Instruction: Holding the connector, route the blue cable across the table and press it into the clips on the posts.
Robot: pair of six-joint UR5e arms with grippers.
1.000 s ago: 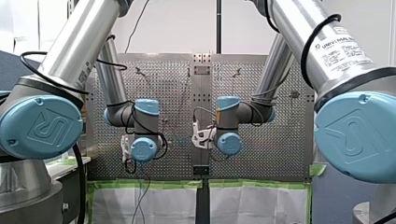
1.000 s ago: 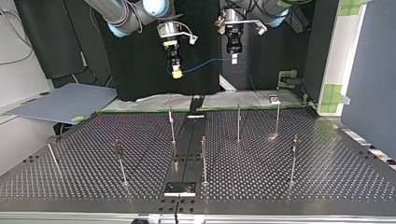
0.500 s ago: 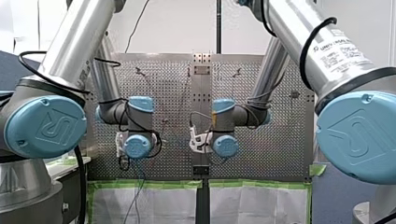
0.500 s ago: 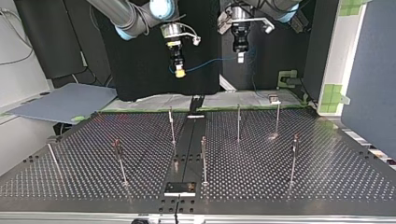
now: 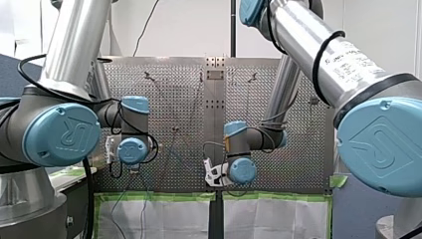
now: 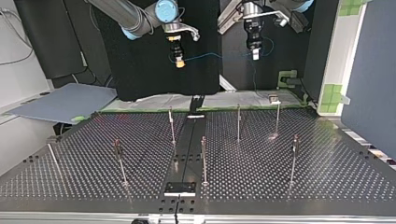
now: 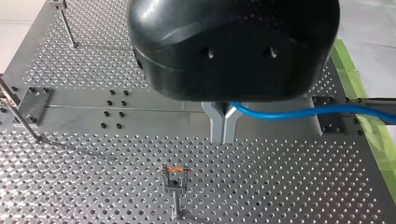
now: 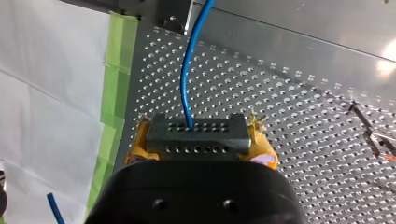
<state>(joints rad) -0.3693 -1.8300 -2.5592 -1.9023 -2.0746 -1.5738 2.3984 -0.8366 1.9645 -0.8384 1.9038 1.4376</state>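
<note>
My right gripper point(image 8: 201, 145) pinches the connector point(image 8: 196, 134), a dark block with rows of small holes. One of its yellow pads point(image 8: 261, 148) sits against each end of the block. The cable point(image 8: 187, 79) leaves the middle of the connector's face and runs straight ahead of the gripper, above the perforated table point(image 8: 289, 107). Green tape point(image 8: 114, 93) borders the table beside the gripper.

My left gripper point(image 7: 224, 125) has its metal fingers point(image 7: 217, 126) pressed together on the cable point(image 7: 303, 112). The cable comes out where the fingers meet the black body and stretches off to one side above the table point(image 7: 93, 177). Ahead of this gripper stands a post point(image 7: 175, 200) with a clip point(image 7: 173, 171) on top, which has a small orange piece across it. The cable is well apart from that clip.

In the top view both grippers hang high over the table's far edge. The right gripper point(image 6: 178, 61) is at the view's left and the left gripper point(image 6: 255, 55) at its right. The cable point(image 6: 215, 56) spans almost level between them, and a thin length drops below the left gripper. The posts point(image 6: 203, 158) stand upright on the table point(image 6: 327, 177), well below the cable.

In the front view the arms' wrists hide both grippers.
</note>
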